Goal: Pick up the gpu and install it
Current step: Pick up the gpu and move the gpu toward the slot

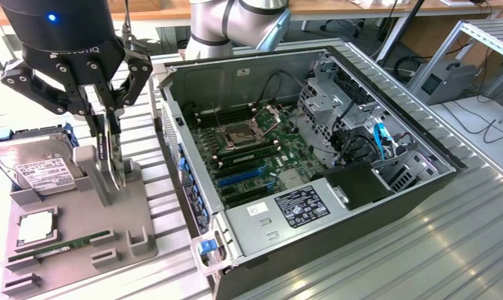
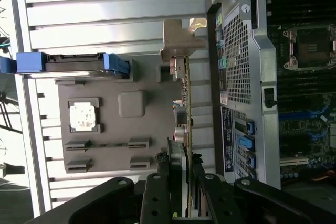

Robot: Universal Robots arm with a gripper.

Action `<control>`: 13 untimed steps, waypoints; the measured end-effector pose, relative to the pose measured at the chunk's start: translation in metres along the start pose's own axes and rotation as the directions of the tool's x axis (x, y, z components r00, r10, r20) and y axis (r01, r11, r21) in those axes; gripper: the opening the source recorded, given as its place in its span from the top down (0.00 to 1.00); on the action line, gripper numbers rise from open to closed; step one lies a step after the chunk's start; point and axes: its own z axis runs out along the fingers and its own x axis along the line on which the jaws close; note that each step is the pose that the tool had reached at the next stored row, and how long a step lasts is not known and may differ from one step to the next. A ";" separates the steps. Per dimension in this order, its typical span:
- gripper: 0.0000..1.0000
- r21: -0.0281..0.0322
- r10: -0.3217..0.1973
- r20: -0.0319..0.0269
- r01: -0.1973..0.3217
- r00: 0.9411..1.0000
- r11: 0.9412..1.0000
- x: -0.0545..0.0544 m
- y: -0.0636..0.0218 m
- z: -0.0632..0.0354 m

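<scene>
The black two-fingered gripper (image 1: 104, 128) is pressed together on the upper edge of the gpu (image 1: 111, 165), a thin dark rectangular card with a silver metal bracket at one end. The card stands on edge in a slot along the side of the grey moulded holder tray (image 1: 76, 215) nearest the open black computer case (image 1: 360, 231), and its lower edge looks seated between the tray's posts. The hold is narrow and high on a long card, so it could swing or slip in the pinch. A crooked lift could jam it against the posts, and the bracket could strike the perforated silver rear wall (image 2: 236, 51) of the case just beside it
</scene>
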 end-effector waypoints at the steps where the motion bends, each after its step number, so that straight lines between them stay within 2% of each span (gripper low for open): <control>1: 0.73 0.000 0.000 0.000 0.000 1.000 1.000 0.000 0.0000 -0.0007; 13: 0.73 0.000 0.000 0.000 0.000 1.000 1.000 0.000 -0.0001 -0.0100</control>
